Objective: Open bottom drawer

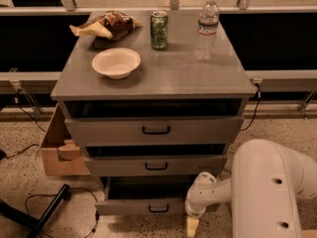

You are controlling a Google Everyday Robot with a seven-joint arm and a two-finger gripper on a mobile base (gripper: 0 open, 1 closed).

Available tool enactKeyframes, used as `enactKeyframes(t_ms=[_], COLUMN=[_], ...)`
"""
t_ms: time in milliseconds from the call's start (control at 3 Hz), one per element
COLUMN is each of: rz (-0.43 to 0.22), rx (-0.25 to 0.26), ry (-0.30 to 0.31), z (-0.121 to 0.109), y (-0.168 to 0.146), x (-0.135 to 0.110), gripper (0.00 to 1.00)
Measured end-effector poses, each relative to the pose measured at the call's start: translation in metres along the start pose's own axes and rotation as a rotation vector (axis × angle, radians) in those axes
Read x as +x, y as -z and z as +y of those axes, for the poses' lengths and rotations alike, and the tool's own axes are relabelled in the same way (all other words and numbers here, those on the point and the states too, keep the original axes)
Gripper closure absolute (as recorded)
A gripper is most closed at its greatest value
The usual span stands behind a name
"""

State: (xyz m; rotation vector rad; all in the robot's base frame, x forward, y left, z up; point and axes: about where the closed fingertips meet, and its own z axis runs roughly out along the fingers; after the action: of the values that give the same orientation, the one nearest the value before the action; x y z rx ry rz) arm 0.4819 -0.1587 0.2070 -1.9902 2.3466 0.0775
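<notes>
At lower right, arm (267, 192): a thick white link fills the corner; from it a slimmer white forearm reaches left, bends at a rounded wrist and turns down toward the floor.
Bench (208, 78): a grey cabinet with 3 drawers stacked under a flat grey top, standing on speckled floor in front of a dark railed wall.
Top drawer (198, 130): the tallest and widest front, black handle at its middle, pulled out a little with a dark gap above it.
Middle drawer (114, 166): a mid-sized front, also slightly out, black handle centred.
Bottom drawer (124, 208): lowest of the 3, just above the floor, with the shortest, narrowest grey front. It stands partly pulled out, its front forward of the middle drawer, and a dark strip of interior shows behind it. Its small black bar handle (158, 209) is in plain sight; the right end of the front is hidden behind the wrist.
Cardboard box (52, 143): open, on the floor against the cabinet's left side.
Gripper (192, 226): points down at the bottom edge, just right of the handle and apart from it. Only 1 pale tip shows, so I cannot tell how the jaws stand.
Bowl (116, 62): cream, front left of the top.
Bottle (206, 29): clear, upright, back right.
Snack bag (106, 25): back left.
Can (159, 29): green, upright, between bag and bottle.
</notes>
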Motion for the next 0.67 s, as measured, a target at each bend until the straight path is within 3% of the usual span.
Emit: enactKeyframes(t_ms=[333, 667], rz=[0.005, 0.043], rx=[-0.003, -0.025], ry=[0.025, 0.099], z=[-0.002, -0.014], y=[-0.007, -0.024], x=[-0.001, -0.003], gripper=[0.0, 0.0])
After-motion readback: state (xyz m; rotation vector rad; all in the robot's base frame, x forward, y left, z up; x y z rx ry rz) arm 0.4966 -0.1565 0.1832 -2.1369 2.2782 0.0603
